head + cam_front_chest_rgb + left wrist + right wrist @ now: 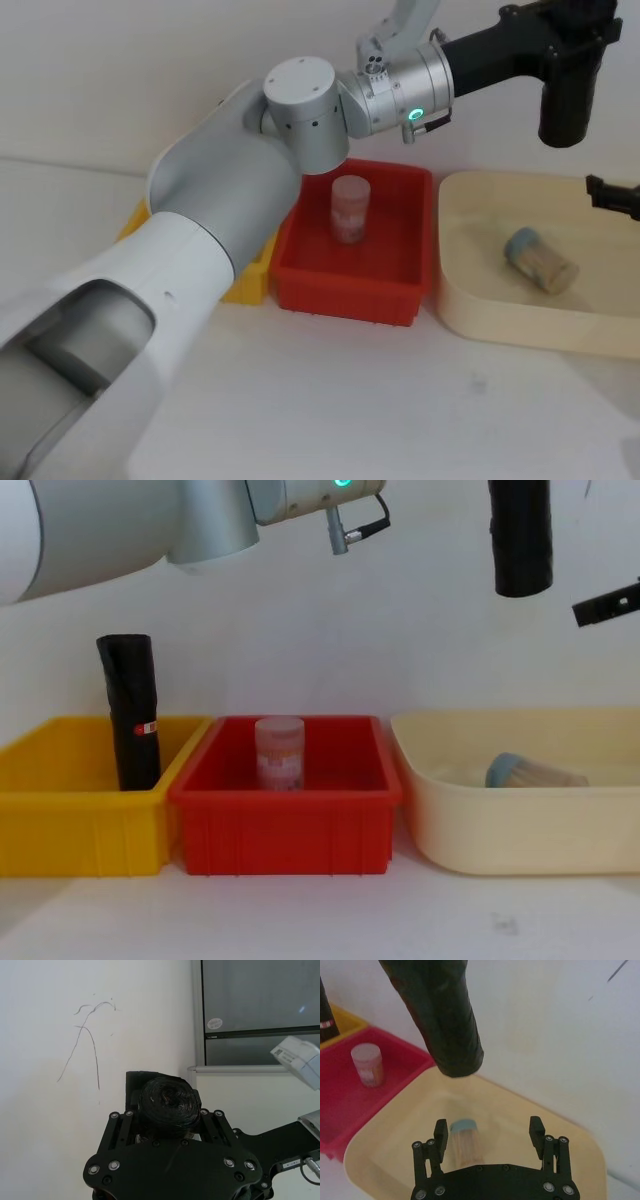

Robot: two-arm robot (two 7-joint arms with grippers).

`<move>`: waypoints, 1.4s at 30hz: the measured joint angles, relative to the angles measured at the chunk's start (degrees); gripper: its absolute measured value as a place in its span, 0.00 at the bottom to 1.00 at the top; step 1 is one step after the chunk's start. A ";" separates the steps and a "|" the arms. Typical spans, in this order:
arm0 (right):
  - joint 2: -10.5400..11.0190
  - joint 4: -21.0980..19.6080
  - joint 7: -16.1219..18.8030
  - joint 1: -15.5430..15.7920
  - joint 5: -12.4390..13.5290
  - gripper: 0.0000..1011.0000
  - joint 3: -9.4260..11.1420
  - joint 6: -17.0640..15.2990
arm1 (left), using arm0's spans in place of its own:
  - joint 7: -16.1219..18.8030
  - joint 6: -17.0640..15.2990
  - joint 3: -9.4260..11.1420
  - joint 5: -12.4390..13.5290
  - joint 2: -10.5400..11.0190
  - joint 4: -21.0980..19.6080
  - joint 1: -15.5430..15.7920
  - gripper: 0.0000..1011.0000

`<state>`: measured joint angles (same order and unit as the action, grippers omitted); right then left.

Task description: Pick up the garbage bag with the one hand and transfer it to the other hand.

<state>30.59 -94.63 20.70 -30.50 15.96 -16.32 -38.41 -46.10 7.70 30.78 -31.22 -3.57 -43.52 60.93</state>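
Currently clamping the bag [522, 540] in left gripper [167, 1114], high over the tub's [500, 825] far edge. Holding right gripper [488, 1127] spread wide, empty, just beside. Best to raise right around the bag's free end, squeeze firmly, only then loosen left.

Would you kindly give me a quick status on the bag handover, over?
Left gripper shut on garbage bag, high over cream tray. Right gripper open, beside and below the bag, not touching. Nothing between them.
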 joint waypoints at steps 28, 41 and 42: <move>-9.92 6.37 -3.84 -0.14 1.93 0.99 2.03 18.20 | -0.26 0.25 0.09 -0.14 -0.39 0.58 0.33 0.50; -12.13 9.85 -4.03 -1.39 3.06 0.99 1.84 23.13 | -0.28 0.25 0.08 -0.14 -0.44 0.65 0.36 0.50; -12.20 10.00 -4.04 -1.46 3.11 0.99 1.82 23.31 | -0.28 0.25 0.09 -0.14 -0.44 0.65 0.36 0.50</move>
<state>18.39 -84.62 16.66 -31.96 19.06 -14.50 -15.10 -46.39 7.96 30.87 -31.36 -4.01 -42.86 61.30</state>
